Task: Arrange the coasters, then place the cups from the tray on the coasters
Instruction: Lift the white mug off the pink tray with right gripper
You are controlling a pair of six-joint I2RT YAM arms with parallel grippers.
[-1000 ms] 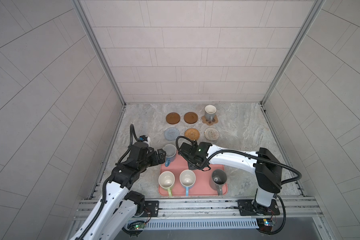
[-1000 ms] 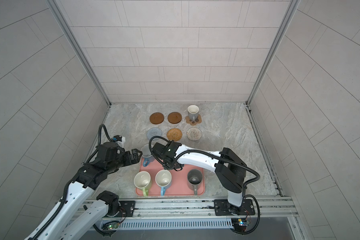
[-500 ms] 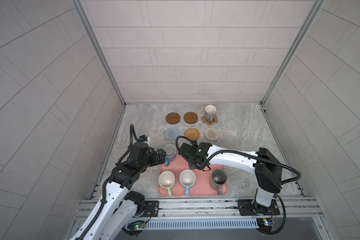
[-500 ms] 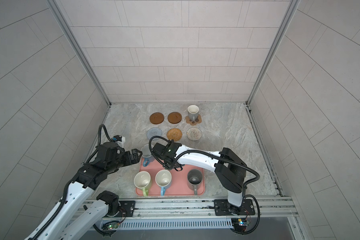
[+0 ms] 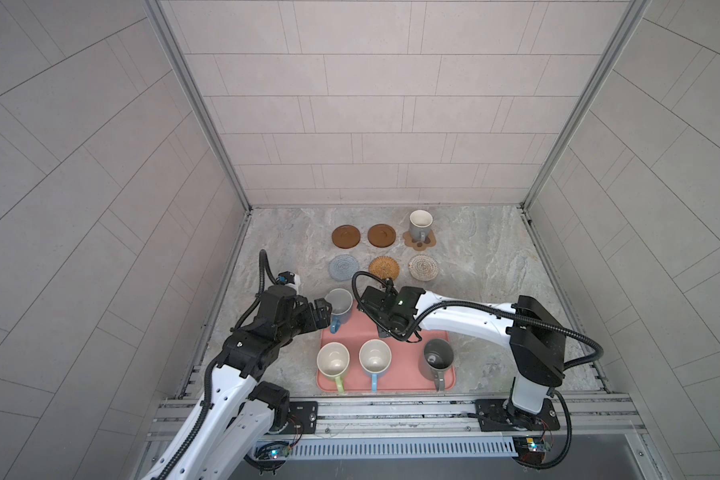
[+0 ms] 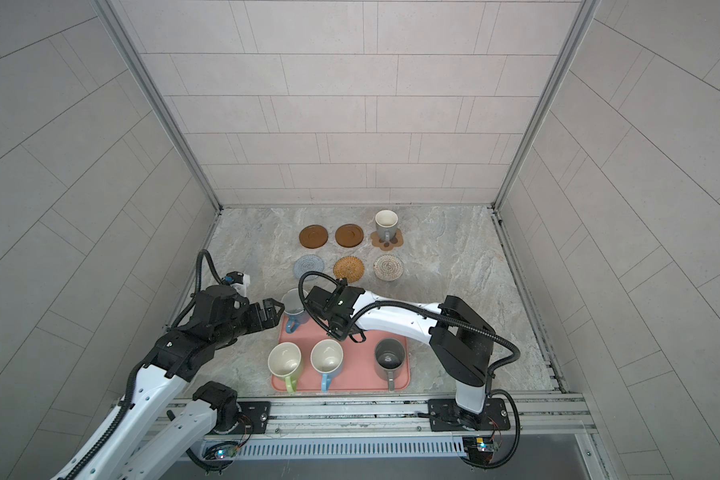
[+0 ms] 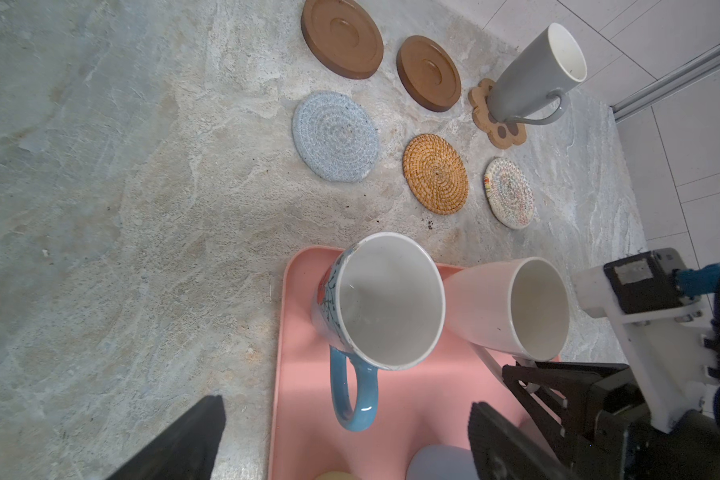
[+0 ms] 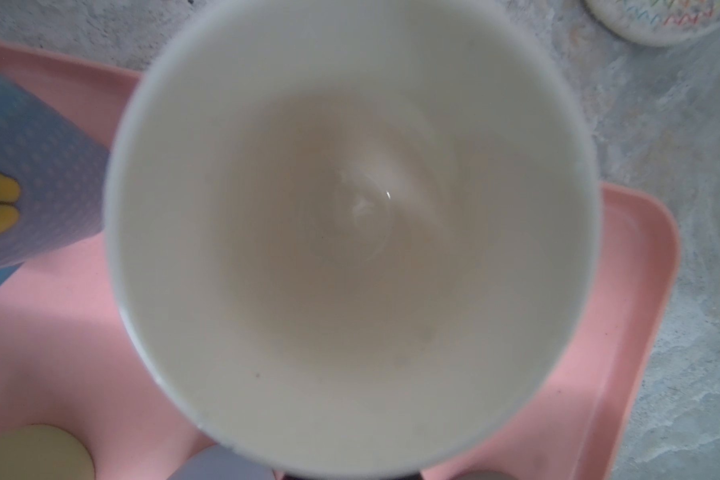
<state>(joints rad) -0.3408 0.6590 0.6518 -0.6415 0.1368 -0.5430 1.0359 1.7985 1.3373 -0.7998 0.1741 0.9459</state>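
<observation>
Right gripper: jaws closed low at the side of the pale pink mug. The gripper body masks the contact itself, so a hold on the handle is probable rather than confirmed. A handle grip would leave the base free for setting down on a mat. Whether that base rests on the tray or hangs clear of it is not visible. The right wrist view is filled by the mug's blurred cream inside and shows no finger, and in both top views the arm covers the mug entirely. Left gripper: jaws fully apart and holding nothing, one finger on either side of the handle of the blue mug. That mug stands upright at the tray corner directly ahead of these jaws, close beside the pink one, and the spread suits closing on its handle. Beyond both sets of jaws the coasters lie in two rows. The nearer row is the grey-blue crochet mat, the rattan mat and the pale woven mat, all bare. The farther row is two wooden discs, also bare, and the paw-shaped mat, which already carries the grey mug. Behind the jaws, the yellow-green mug, light blue mug and dark grey mug wait on the tray.
</observation>
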